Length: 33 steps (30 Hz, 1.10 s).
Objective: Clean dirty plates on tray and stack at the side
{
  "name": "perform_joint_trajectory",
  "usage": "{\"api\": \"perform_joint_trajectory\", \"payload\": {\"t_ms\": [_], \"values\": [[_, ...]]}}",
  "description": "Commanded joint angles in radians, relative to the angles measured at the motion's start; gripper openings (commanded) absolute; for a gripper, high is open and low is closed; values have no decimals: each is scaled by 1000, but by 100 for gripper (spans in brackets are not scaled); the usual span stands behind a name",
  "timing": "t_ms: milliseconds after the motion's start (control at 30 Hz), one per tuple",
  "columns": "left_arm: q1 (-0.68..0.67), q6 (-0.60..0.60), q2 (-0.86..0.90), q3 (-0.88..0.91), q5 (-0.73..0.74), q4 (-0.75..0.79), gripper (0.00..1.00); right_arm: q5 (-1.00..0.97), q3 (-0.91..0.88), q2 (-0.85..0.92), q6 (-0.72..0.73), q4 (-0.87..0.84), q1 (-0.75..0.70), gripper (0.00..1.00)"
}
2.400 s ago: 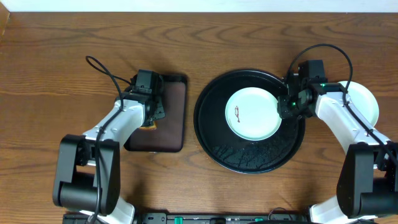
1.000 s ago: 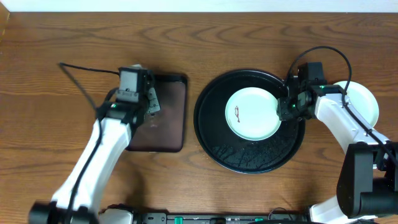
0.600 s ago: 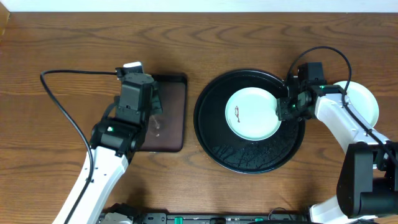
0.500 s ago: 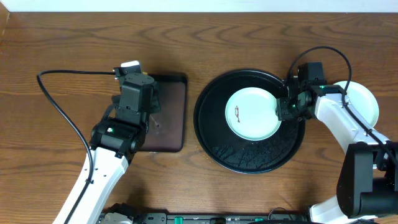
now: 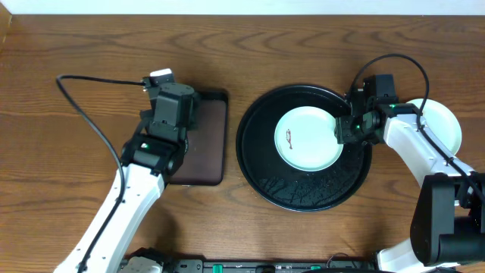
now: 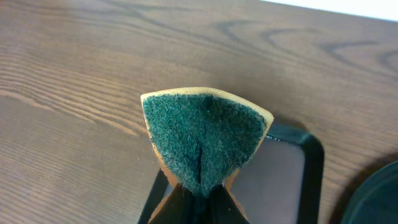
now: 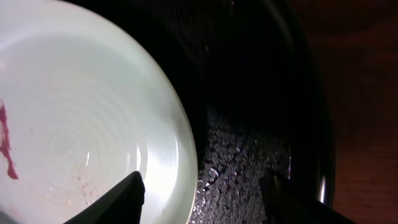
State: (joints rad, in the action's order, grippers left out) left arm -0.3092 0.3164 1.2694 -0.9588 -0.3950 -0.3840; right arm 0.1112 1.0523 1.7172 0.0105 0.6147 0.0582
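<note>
Overhead, a pale mint-white round plate (image 5: 308, 138) with a small reddish-brown smear (image 5: 289, 137) lies on the large round glossy black tray (image 5: 303, 191), toward its upper right. The right gripper (image 5: 347, 130) sits at that plate's right edge. A second pale plate (image 5: 449, 125) rests on the wooden table (image 5: 76, 76), right of the tray. The left arm (image 5: 151, 155) hangs over a rectangular dark brown tray (image 5: 211, 155).

Left wrist: the left gripper (image 6: 199, 194) is pinched closed on a green-faced sponge (image 6: 202, 134).

Right wrist: the fingers (image 7: 129, 194) stand spread apart, the plate's rim between them.
</note>
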Motion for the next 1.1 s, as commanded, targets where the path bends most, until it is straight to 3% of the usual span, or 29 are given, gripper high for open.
{"api": "perform_joint_trajectory", "payload": {"t_ms": [0, 167, 300, 433, 1067], "values": [[-1, -8, 25, -9, 4, 2, 8, -10, -3, -9, -5, -2, 2, 58], [-1, -8, 36, -9, 44, -4, 7, -10, -37, -9, -5, -45, 2, 44], [-1, -8, 36, -9, 44, -16, 7, -10, -98, -9, -4, -124, 2, 41], [-1, -8, 36, -9, 44, -27, 8, -10, -143, -9, -4, -188, 2, 31], [-1, -7, 38, -8, 47, -38, 8, 29, -169, -9, 11, -270, 2, 11]]}}
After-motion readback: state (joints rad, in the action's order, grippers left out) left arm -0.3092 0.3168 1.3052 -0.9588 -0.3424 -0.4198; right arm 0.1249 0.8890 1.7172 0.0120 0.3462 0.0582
